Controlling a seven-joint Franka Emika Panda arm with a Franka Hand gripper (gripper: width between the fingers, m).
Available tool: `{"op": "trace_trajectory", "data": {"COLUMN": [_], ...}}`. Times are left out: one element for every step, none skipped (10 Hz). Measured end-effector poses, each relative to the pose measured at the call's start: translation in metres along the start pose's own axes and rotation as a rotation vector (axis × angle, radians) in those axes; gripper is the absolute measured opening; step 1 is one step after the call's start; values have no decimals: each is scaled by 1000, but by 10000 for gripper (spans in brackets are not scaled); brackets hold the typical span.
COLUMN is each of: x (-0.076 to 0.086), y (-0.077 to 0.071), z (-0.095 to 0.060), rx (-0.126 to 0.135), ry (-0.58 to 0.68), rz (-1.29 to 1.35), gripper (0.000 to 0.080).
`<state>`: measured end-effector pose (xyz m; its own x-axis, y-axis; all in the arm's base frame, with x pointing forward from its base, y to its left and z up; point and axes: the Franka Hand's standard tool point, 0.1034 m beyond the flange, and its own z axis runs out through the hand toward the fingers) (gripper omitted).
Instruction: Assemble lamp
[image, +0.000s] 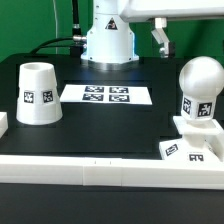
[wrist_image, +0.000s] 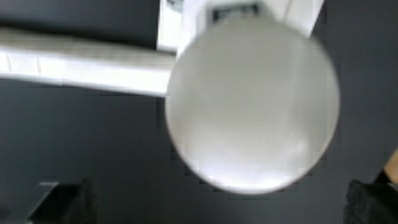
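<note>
Reading the exterior view as a clock face, the lamp bulb (image: 200, 82) stands upright at 3 o'clock. It sits on the flat square lamp base (image: 190, 140), whose tags face the camera at about 4 o'clock. The gripper (image: 160, 44) hangs at 1 o'clock, up beyond the bulb and apart from it, with nothing in its grasp. In the wrist view its two dark fingertips (wrist_image: 54, 200) are set far apart, so the claw is spread wide. The bulb's rounded white top looms large beyond them, untouched. The tapered lamp shade (image: 38, 93) stands wide end down at 9 o'clock, well apart from bulb and base. The marker board (image: 105, 95) lies flat at the centre of the black table (image: 80, 130). A white border rail (image: 90, 166) runs along the 6 o'clock side.
</note>
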<state>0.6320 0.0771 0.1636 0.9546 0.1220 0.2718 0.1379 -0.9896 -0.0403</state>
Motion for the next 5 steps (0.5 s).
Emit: {"op": "trace_trajectory", "data": {"x": [-3, -3, -7, -6, -7], "y": [1, 5, 8, 7, 3], "z": [3, 5, 7, 8, 12], "rx": [8, 13, 23, 31, 37], "ry": [-75, -120, -212, -276, -325], "rz": [1, 2, 9, 13, 19], "gripper": [698, 698, 698, 698, 698]}}
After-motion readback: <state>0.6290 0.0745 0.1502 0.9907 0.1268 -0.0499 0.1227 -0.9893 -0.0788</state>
